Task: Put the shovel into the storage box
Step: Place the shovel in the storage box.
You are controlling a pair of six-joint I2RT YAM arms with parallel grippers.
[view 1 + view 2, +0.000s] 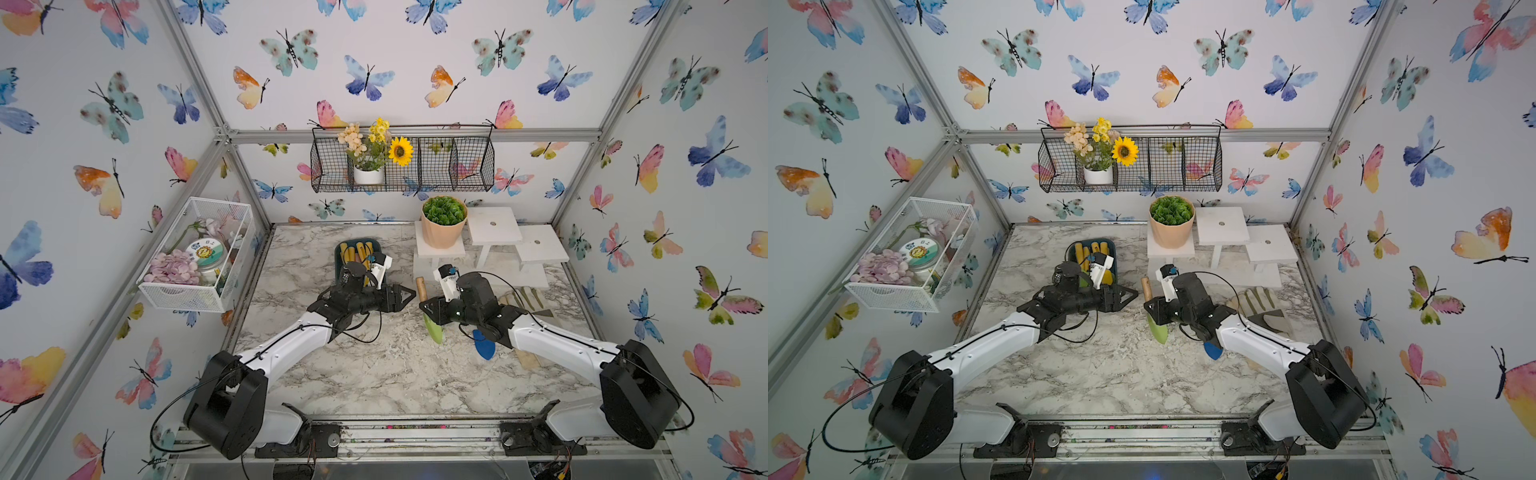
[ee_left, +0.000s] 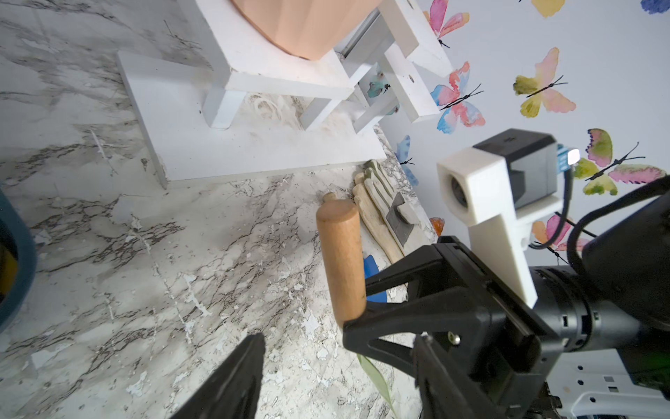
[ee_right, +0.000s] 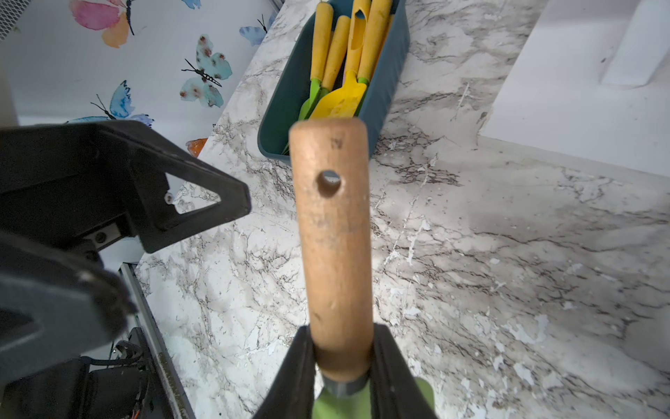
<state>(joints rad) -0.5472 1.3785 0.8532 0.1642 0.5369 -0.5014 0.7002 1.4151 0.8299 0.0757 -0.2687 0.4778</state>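
Observation:
The shovel has a wooden handle (image 3: 331, 232) and a green blade (image 1: 434, 330). My right gripper (image 3: 342, 348) is shut on the lower end of that handle, holding the shovel above the marble table, handle pointing toward the back. In both top views the shovel (image 1: 1147, 289) hangs mid-table. My left gripper (image 2: 337, 373) is open, its tips (image 1: 409, 295) just left of the handle, with nothing between the fingers. The storage box (image 1: 337, 259), dark teal, lies behind the left wrist and holds several yellow-handled tools (image 3: 337, 47). The box's rim (image 1: 1093, 240) shows partly behind the left wrist camera.
A blue trowel (image 1: 484, 345) lies under my right forearm, and work gloves (image 1: 528, 297) lie behind it. White stepped stands (image 1: 494, 224) carry a potted green plant (image 1: 442, 224) at the back right. A white mesh basket (image 1: 195, 257) hangs on the left wall. A black wire basket (image 1: 436, 166) hangs at the back.

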